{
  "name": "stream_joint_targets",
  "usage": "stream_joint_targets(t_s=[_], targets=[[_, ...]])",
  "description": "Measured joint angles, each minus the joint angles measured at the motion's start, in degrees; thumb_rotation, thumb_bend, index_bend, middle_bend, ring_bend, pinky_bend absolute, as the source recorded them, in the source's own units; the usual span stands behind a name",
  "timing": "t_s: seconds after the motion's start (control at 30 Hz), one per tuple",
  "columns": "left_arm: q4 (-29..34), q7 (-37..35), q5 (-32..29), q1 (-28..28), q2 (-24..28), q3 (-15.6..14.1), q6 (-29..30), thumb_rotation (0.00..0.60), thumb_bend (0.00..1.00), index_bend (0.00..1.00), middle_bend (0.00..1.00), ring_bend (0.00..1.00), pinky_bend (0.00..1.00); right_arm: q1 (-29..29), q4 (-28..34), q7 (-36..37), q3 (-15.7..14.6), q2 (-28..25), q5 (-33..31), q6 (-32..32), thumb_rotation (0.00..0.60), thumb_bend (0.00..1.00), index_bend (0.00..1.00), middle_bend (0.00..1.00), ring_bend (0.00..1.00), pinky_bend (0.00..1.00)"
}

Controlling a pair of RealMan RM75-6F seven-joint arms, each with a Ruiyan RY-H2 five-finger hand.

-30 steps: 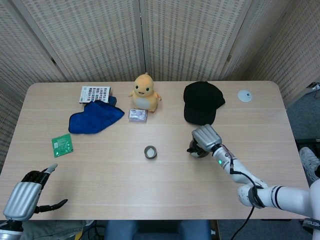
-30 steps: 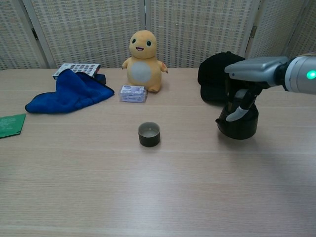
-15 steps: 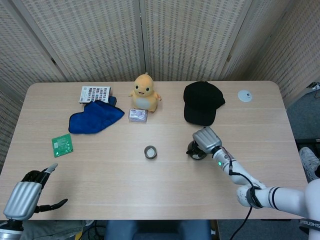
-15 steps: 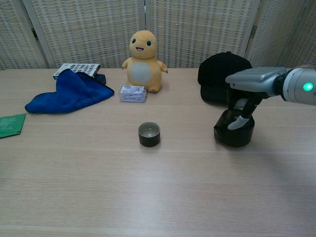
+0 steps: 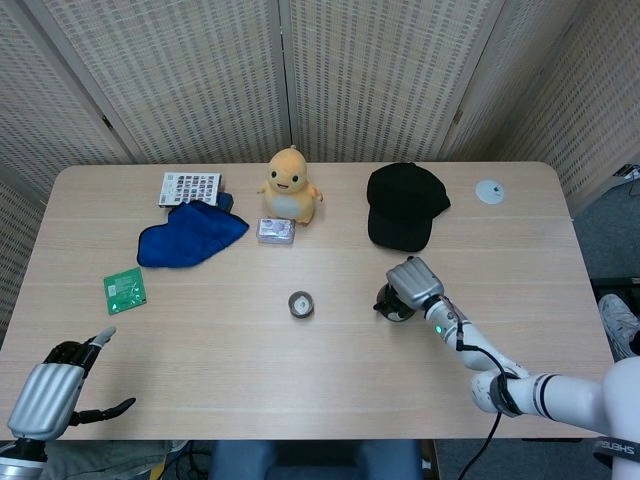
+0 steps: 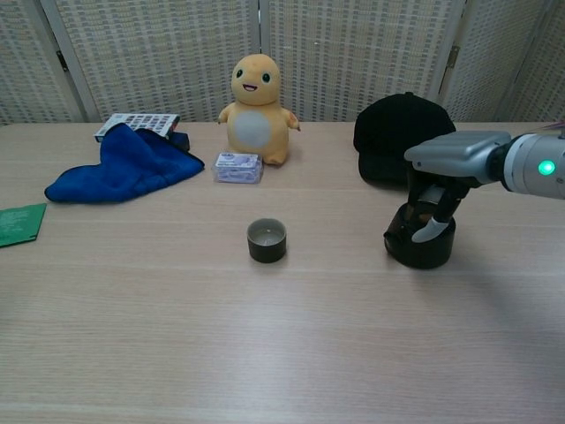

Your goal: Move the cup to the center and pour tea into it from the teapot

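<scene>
A small dark cup (image 5: 300, 304) (image 6: 267, 240) stands upright in the middle of the table. To its right a black teapot (image 5: 388, 303) (image 6: 422, 249) sits on the tabletop. My right hand (image 5: 413, 281) (image 6: 455, 155) covers the teapot from above and its fingers reach down around the top, gripping it. My left hand (image 5: 48, 392) hangs at the table's near left edge, far from both objects, fingers apart and holding nothing. The chest view does not show the left hand.
A yellow plush toy (image 5: 288, 184), a small packet (image 5: 275, 231) and a blue cloth (image 5: 190, 234) lie behind the cup. A black cap (image 5: 404, 205) sits just behind the teapot. A green card (image 5: 125, 290) lies at the left, a white disc (image 5: 489, 192) at the far right.
My right hand has come down and a little toward me with the teapot, which now rests on the table. The cup and the left hand have not moved.
</scene>
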State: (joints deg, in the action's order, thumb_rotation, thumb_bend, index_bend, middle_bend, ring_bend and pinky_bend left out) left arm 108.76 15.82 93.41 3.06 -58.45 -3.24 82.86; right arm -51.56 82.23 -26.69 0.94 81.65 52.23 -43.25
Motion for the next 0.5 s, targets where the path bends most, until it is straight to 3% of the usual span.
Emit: stream_joint_targets(t_s=[0.23,0.5], targets=[[-0.2,-0.1,-0.2,0.0,-0.1,0.0,0.1,0.251,0.07,0.09,0.22,0.30,0.20,-0.2,0.5,-0.8,0.0,-0.3,-1.5,0.3,0.443,0.00,0.79,0.64,0.52,0.26],[-0.4,-0.5,-0.2,-0.2,0.0,-0.1,0.6,0.250,0.07,0.09,0.22,0.30,0.20,0.1,2.1,-0.2,0.7,-1.3,-1.3,-0.6,0.444,0.00,0.43,0.37,0.27,0.22]])
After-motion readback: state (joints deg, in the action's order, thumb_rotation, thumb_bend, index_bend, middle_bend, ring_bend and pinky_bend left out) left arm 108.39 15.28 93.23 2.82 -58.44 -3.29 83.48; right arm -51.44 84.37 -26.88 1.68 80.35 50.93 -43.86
